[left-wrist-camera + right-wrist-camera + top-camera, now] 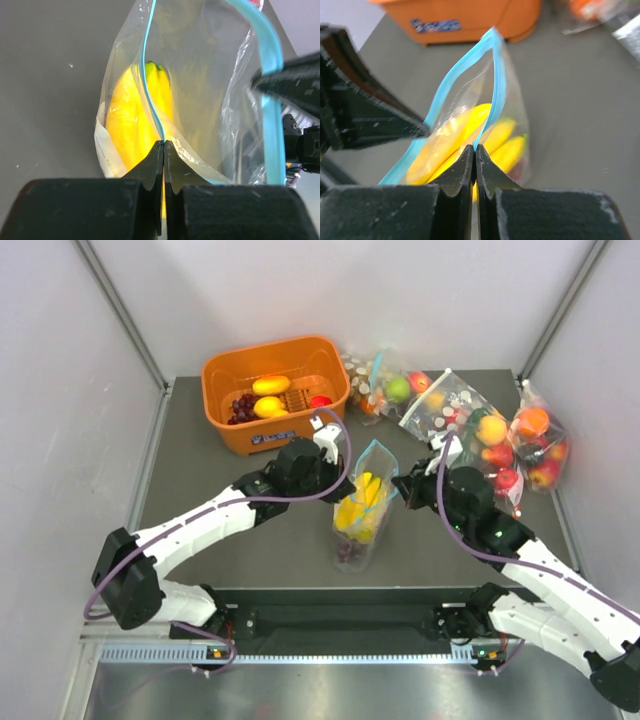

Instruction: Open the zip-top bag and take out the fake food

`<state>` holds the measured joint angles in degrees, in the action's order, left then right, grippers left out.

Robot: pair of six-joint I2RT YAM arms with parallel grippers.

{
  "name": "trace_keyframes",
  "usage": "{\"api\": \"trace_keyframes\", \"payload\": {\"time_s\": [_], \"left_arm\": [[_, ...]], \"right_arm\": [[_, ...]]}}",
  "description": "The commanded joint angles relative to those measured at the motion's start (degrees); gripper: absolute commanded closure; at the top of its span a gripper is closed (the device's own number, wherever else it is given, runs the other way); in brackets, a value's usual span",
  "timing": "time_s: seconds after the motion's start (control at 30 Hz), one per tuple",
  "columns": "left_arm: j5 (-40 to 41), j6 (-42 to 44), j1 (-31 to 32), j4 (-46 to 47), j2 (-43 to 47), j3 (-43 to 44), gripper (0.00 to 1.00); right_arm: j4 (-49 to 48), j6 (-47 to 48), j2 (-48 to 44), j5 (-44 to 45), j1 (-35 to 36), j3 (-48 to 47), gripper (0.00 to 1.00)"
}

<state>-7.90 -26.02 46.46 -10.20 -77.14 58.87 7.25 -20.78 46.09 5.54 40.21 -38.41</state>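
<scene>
Grey table (200,440), left gripper (164,143) and right gripper (474,148) clamped on zip-top bag (362,512) rims

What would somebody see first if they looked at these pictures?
The clear zip-top bag in the middle of the table, with bright yellow bananas inside. The left gripper and the right gripper each pinch one side of its blue mouth, holding it open. Behind it sits a big orange basket.
</scene>
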Motion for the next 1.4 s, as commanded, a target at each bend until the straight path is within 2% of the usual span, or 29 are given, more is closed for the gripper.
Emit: {"api": "trace_keyframes", "payload": {"time_s": [0.0,0.2,0.33,0.5,0.67,0.77,0.83,1.07,1.13,1.17,1.2,1.3,1.37], "left_arm": [[-3.6,-0.9,-0.6,5.8,-1.3,3.9,1.00],[-9.8,-3.1,-0.7,12.8,-5.9,8.8,1.00],[-12.2,-2.0,-0.8,17.2,-8.0,8.7,1.00],[-8.6,-0.9,-2.3,15.4,-7.4,3.2,1.00],[-5.6,0.2,-3.7,14.0,-8.2,-5.1,1.00],[0.3,1.1,-3.8,7.8,-9.0,-6.7,1.00],[5.4,0.4,-3.8,6.1,-8.3,-8.8,1.00],[11.8,2.1,-1.9,6.1,-1.3,-11.9,1.00],[12.6,4.6,-0.7,5.5,1.1,-11.0,0.91],[13.1,5.2,0.8,5.5,2.0,-11.0,0.75],[13.6,5.7,1.6,5.8,4.3,-11.1,0.69],[16.2,8.6,5.7,7.7,10.1,-11.6,0.55],[13.3,10.6,7.2,9.3,13.0,-12.4,0.47]], "right_arm": [[1.5,4.2,-2.1,3.5,-5.5,-5.8,1.00],[4.9,7.1,-2.7,-3.3,-17.6,-12.3,1.00],[6.6,8.2,-2.1,-4.7,-19.8,-15.3,1.00],[3.9,6.5,-0.5,-9.6,-19.7,-10.0,1.00],[-5.6,2.0,3.1,-15.0,-18.2,1.7,1.00],[-10.9,0.5,5.6,-14.3,-14.5,5.0,1.00],[-12.9,-0.1,7.0,-14.0,-11.9,5.5,1.00],[-11.6,0.2,9.2,-10.4,-6.0,1.6,1.00],[-10.9,0.4,8.8,-9.5,-4.4,0.2,1.00],[-10.4,0.4,8.7,-9.0,-3.9,-0.3,1.00],[-10.0,0.5,8.6,-8.8,-3.1,-0.8,1.00],[-8.6,0.8,8.5,-7.7,-1.5,-2.5,1.00],[-8.2,0.9,8.4,-7.4,-1.0,-3.2,1.00]]}}
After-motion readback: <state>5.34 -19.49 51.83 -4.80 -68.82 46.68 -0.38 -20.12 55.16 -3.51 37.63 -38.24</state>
